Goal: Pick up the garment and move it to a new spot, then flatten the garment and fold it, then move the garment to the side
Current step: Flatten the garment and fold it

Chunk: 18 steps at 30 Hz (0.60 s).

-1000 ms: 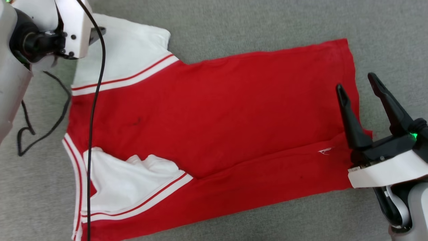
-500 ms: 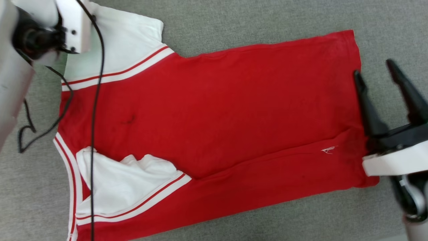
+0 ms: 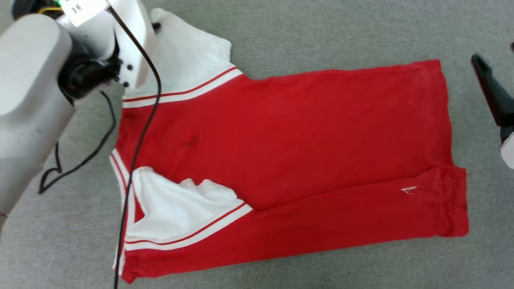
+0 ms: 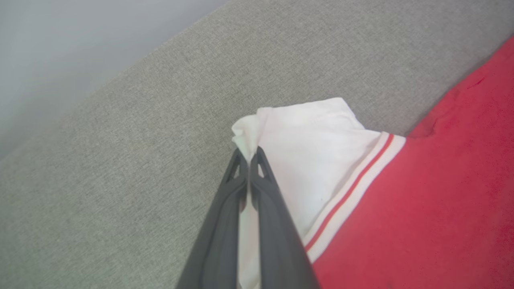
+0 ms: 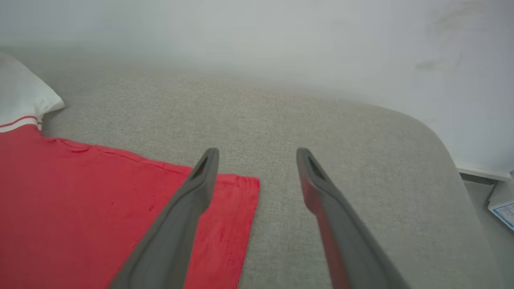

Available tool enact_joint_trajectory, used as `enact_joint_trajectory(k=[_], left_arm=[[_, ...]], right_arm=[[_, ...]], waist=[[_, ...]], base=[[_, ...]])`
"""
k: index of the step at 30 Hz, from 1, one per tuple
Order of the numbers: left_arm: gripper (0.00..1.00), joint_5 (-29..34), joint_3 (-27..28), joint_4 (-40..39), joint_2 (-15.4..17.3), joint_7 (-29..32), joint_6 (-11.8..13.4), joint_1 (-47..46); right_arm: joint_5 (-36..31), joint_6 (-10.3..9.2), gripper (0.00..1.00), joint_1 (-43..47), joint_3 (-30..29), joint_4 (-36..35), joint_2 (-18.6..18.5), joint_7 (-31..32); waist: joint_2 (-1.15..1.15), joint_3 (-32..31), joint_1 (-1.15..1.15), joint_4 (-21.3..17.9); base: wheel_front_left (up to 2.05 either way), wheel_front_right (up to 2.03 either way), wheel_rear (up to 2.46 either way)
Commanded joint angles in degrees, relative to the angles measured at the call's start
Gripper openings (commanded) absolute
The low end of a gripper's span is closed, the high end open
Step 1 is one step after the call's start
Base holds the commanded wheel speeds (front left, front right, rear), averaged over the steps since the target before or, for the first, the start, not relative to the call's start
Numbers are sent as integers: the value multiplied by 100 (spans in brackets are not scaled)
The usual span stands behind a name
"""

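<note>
left wrist view gives the grip close up: left fingers (image 4: 249, 180) pressed tight together w/ the corner of the garment's far white sleeve (image 4: 305, 136) pinched btw them, and a small peak of white cloth poking out past the tips. in head view that grip is mostly hidden behind the pale left arm (image 3: 36, 92) and its black cable (image 3: 140, 100). what it gives instead is the whole layout. the garment (image 3: 289, 160) lies lengthwise across the grey woven surface (image 3: 321, 32), collar end toward the robot's left, hem toward its right. right wrist view adds the far edge of the surface w/ a pale wall (image 5: 281, 40) behind it. it also has the right fingers (image 5: 202, 176) spread wide w/ nothing btw them, one finger over the hem's far corner, the other over bare surface. in head view one dark right finger (image 3: 492, 90) sits at the right edge, past the hem and apart from the cloth. garment itself: red body, mostly flat, white sleeves w/ white-and-red striped trim at the seams. far sleeve is drawn up to a point at the pinch. near sleeve (image 3: 176, 212) is tucked in and rumpled on top of the red body. a long crease runs from that sleeve to the hem, and the strip nearer the robot sticks out a bit further at the hem end. small white logo (image 3: 409, 189) on that strip near the hem, and a faint dark smudge (image 3: 190, 140) up by the chest.
</note>
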Motion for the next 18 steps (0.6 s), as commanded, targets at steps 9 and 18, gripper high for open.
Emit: enact_joint_trajectory(k=[9,18], left_arm=[[0,97,-241,-752,21,-418,-4,87],[0,254,-287,-1033,-22,-588,-4,-86]], right_arm=[[1060,-6,100,-913,834,752,-1177,2371],[986,-6,100,-1672,1578,1673,-1243,2870]], waist=[[0,18,0,463],[0,219,0,725]], base=[[0,0,0],[0,0,0]])
